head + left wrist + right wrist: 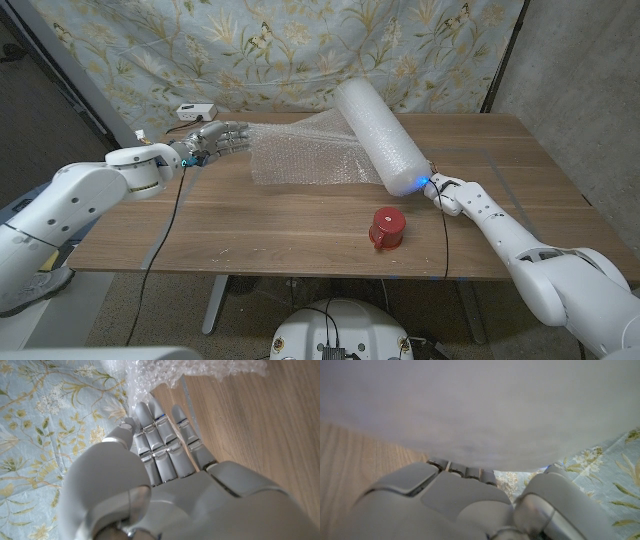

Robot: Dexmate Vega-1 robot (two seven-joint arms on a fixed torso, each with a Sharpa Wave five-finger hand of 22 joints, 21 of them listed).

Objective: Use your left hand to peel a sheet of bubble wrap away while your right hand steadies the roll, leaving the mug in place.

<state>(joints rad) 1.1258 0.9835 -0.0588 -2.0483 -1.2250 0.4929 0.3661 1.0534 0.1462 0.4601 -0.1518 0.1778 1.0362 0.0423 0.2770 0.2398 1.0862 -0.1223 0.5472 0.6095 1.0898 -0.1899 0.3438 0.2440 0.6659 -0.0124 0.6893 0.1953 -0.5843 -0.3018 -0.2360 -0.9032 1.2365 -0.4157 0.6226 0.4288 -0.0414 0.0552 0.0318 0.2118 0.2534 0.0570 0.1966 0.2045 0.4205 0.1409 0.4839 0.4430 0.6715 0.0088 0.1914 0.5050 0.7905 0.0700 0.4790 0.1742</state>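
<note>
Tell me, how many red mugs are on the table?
1. The red mug sits upside down near the table's front edge, in front of the bubble wrap roll. Another could hide behind the roll.

My right hand holds a bubble wrap roll (380, 135) above a wooden table, upper centre; the table carries a red mug (386, 229) lower centre and a white box (196, 110) upper left.
</note>
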